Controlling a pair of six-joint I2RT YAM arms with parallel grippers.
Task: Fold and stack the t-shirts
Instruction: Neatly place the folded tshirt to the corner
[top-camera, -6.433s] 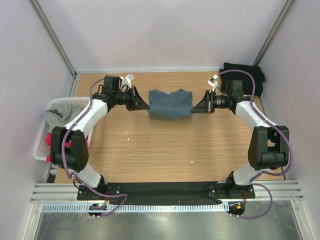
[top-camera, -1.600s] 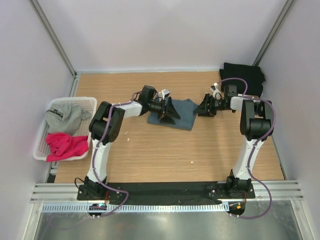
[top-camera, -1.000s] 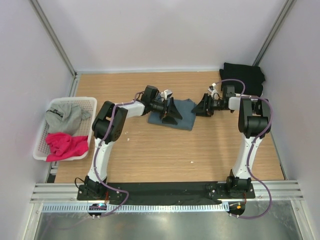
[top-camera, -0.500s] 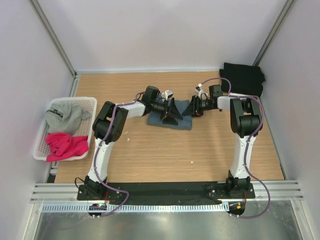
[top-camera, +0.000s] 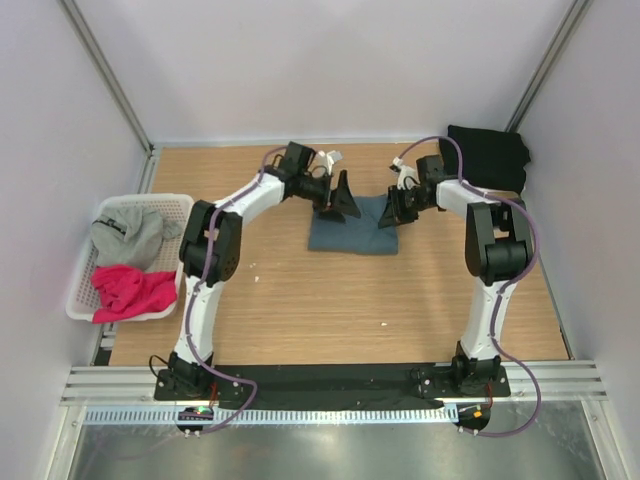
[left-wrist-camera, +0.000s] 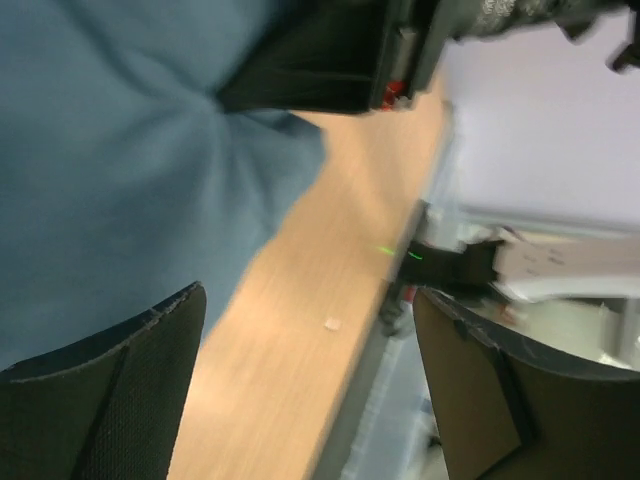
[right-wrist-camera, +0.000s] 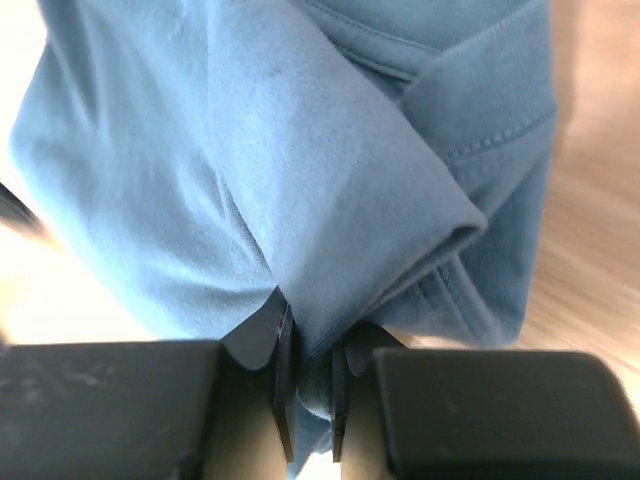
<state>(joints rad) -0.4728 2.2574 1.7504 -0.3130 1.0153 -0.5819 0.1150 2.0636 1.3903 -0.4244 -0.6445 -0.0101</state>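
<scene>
Right wrist: blue-grey t-shirt (right-wrist-camera: 300, 180), likely soft and limp, right end effector (right-wrist-camera: 310, 395) pinching its folded edge; left end effector (left-wrist-camera: 310, 340) wide, empty.

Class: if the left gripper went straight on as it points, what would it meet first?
Likely the wooden table, just off the edge of the blue-grey t-shirt; depth is unclear.

The right gripper (top-camera: 389, 214), open a second ago, has pinched a fold of the slate blue-grey cloth t-shirt (top-camera: 350, 233) on its side nearest the black folded t-shirt (top-camera: 487, 156). The left gripper (top-camera: 344, 202) has lifted clear, its jaws wider. The blue-grey garment has slid toward the black one.
</scene>
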